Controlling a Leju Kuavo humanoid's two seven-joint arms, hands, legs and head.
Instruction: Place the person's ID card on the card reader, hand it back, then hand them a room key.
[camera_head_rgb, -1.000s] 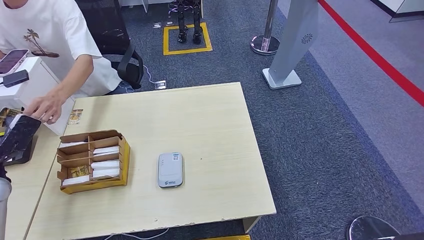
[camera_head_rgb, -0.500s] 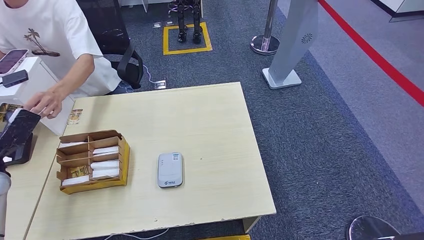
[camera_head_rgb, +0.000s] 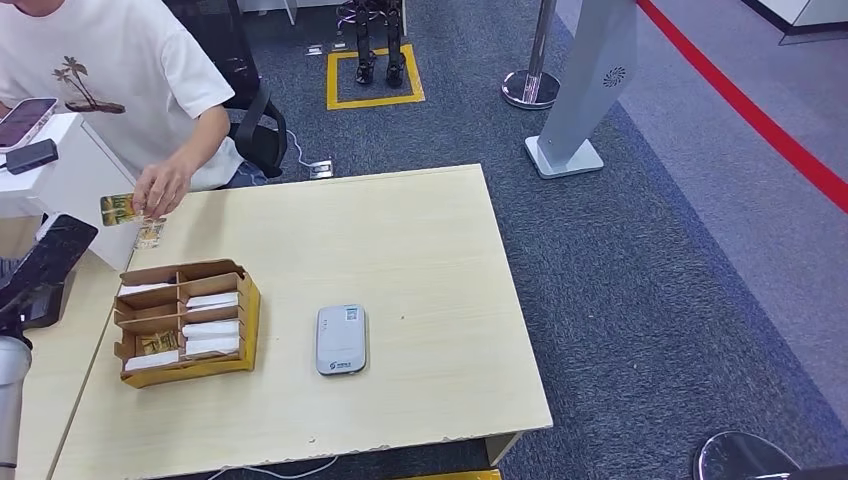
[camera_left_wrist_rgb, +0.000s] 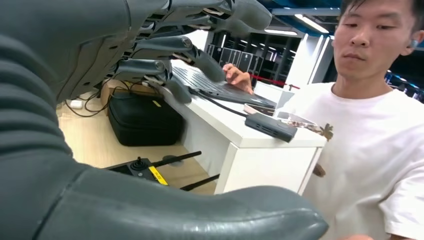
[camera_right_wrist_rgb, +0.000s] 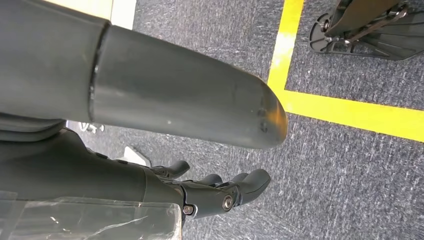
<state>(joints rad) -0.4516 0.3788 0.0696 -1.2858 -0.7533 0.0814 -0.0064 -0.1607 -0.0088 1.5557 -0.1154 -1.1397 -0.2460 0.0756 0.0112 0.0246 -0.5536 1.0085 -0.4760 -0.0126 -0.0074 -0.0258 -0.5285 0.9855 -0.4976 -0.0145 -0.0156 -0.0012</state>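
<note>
The card reader (camera_head_rgb: 341, 340) lies on the table (camera_head_rgb: 400, 250), right of the divided box (camera_head_rgb: 184, 322).

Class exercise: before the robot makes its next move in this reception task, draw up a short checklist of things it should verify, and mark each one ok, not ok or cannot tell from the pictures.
1. Left hand free to take a card: ok, its fingers are spread and hold nothing.
2. Right hand free: ok, it hangs over the carpet holding nothing.
3. Card on offer: ok, the person's hand holds it above the table's far left corner.
4. Whether that card is the ID: cannot tell.
5. Card reader unobstructed: ok, nothing lies on it.
6. Key cards stocked in the cardboard tray: ok, white cards fill its compartments.
</note>
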